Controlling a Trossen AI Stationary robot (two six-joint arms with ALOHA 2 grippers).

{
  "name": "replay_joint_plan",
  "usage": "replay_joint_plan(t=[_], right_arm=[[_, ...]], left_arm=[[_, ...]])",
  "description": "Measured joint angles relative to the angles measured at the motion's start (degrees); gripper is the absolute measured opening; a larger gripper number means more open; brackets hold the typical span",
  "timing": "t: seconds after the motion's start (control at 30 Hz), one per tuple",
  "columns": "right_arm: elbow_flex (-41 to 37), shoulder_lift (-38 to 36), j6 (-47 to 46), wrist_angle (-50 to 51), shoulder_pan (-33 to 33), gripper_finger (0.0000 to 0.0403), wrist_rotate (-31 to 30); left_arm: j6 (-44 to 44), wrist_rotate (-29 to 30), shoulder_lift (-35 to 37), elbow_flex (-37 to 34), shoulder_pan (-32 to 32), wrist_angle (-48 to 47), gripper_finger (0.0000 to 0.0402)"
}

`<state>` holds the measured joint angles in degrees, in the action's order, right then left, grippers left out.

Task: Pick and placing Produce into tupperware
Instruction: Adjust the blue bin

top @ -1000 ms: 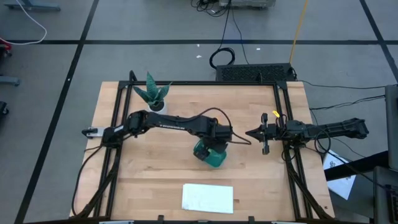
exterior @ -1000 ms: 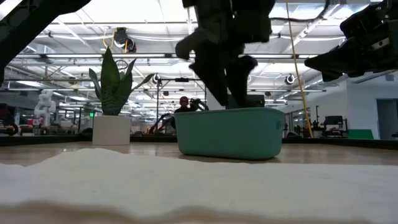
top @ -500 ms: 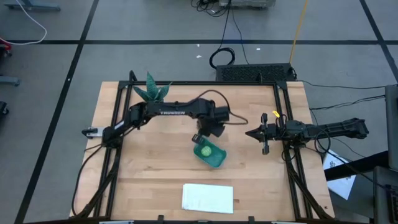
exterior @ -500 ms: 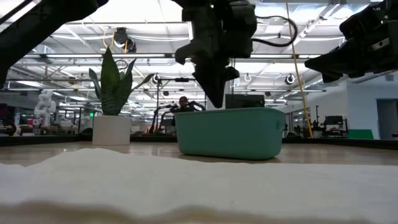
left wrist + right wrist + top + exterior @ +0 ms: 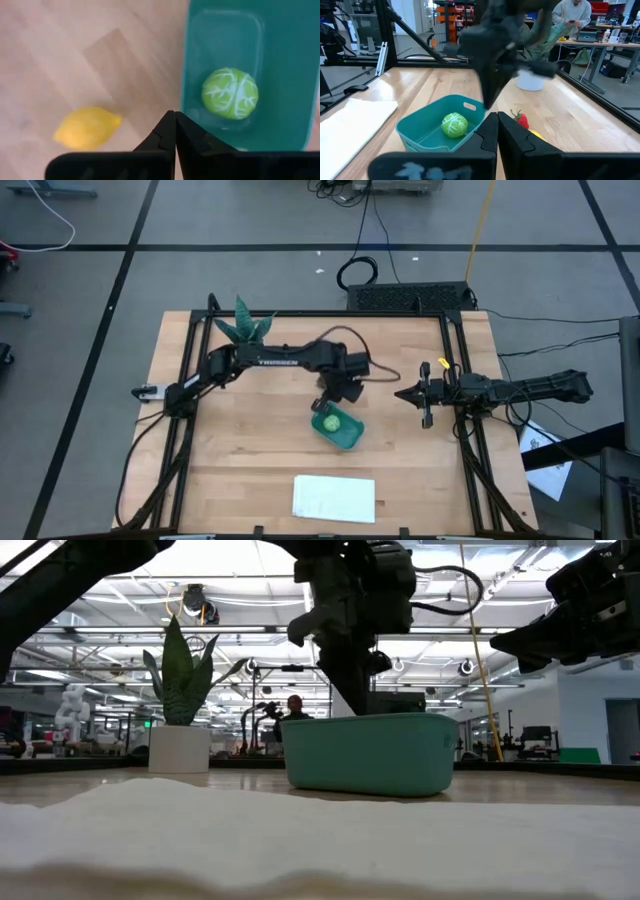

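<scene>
Wooden table (image 5: pixel 240 450) carries the teal tupperware (image 5: pixel 338 427) near its middle, a light green round produce piece (image 5: pixel 230 93) lying inside. Left gripper (image 5: pixel 330 395) hovers just beside the tub's rim, fingers pressed together, holding nothing. Yellow lemon (image 5: pixel 87 127) rests on the wood outside the tub, beside the small red piece (image 5: pixel 521 120). Right gripper (image 5: pixel 402 394) waits well apart, closed and empty.

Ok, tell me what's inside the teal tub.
The tupperware holds one light green round piece, resting on its floor. From the left wrist, the tub's far end is cut off, so that part stays unseen.
</scene>
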<state>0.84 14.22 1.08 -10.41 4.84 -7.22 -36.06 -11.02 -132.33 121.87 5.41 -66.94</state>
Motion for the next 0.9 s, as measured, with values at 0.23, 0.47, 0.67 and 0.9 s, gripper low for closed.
replay_joint_plan(t=[0.23, 0.47, 0.67, 0.9], right_arm=[[0.0, 0.0, 0.0, 0.0, 0.0, 0.0000, 0.0], [0.0, 0.0, 0.0, -0.1, 0.0, 0.0000, 0.0], [0.0, 0.0, 0.0, 0.0, 0.0, 0.0000, 0.0], [0.0, 0.0, 0.0, 0.0, 0.0, 0.0000, 0.0]], left_arm=[[1.1, 4.5, -0.2, -4.5, -0.2, 1.8, 0.0001], [2.1, 5.3, 0.0, -4.4, -0.3, 2.2, 0.0002], [2.7, 5.1, 0.0, -4.4, -0.3, 0.3, 0.0002], [3.6, 3.7, 0.0, -7.0, -0.4, 0.6, 0.0002]])
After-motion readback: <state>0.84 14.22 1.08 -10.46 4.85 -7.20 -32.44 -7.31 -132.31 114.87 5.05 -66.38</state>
